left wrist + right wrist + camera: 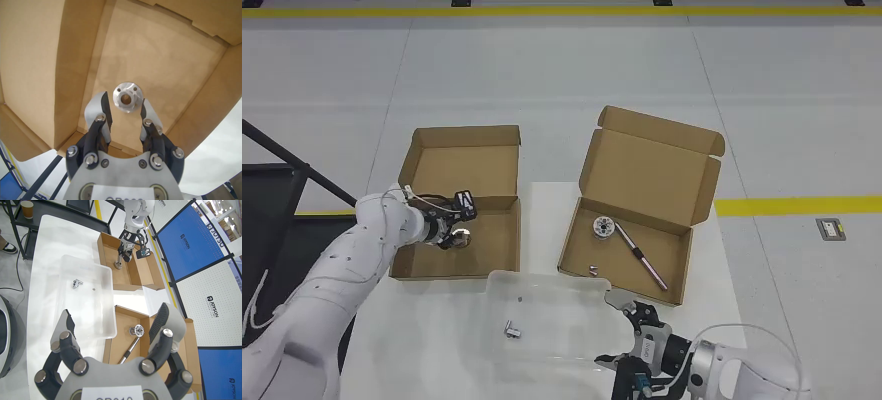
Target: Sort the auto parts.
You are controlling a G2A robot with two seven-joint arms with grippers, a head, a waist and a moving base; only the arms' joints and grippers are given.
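A white label [122, 191] with dark characters sits on the base plate of the left gripper [124, 107]. The picture's edge cuts the characters, so they cannot be read whole. The right gripper [117, 317] carries a similar cut-off label [113, 392]. In the right wrist view, a small white sticker [129, 245] on the left gripper's body is too small to read. Beyond the table, an upper blue panel [189, 237], a white perforated panel [208, 291] and a lower blue panel [223, 370] each bear a logo with a word mark. In the top view, a small grey floor plate [830, 228] shows a mark too small to read.
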